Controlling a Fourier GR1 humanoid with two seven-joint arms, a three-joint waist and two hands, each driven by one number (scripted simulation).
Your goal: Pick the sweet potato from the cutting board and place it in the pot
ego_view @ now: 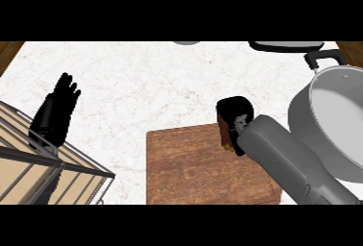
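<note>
Right hand (234, 115) is curled around the sweet potato (227, 137) at the cutting board's (205, 168) far edge, positioned for transfer to the pot (319, 139); left hand (56, 113) rests open-fingered.

You see a white surface (156, 81) faintly veined with pale reddish-brown marbling, edged at both upper corners by brown wood. The cutting board (199, 173) shows a mottled reddish-brown grain with darker flecks. The pot (333, 125) at your right is silver-grey, its inside a lighter grey, with a black handle at its top. Both hands are black: the left hand (58, 113) matte and uniform, the right hand (235, 115) glossy with a pale sheen, on a grey forearm (291, 163). Beneath the right hand, a dark reddish-brown patch with a yellow spot shows. At lower left, a tan rack (35, 168) carries dark grey bars.
</note>
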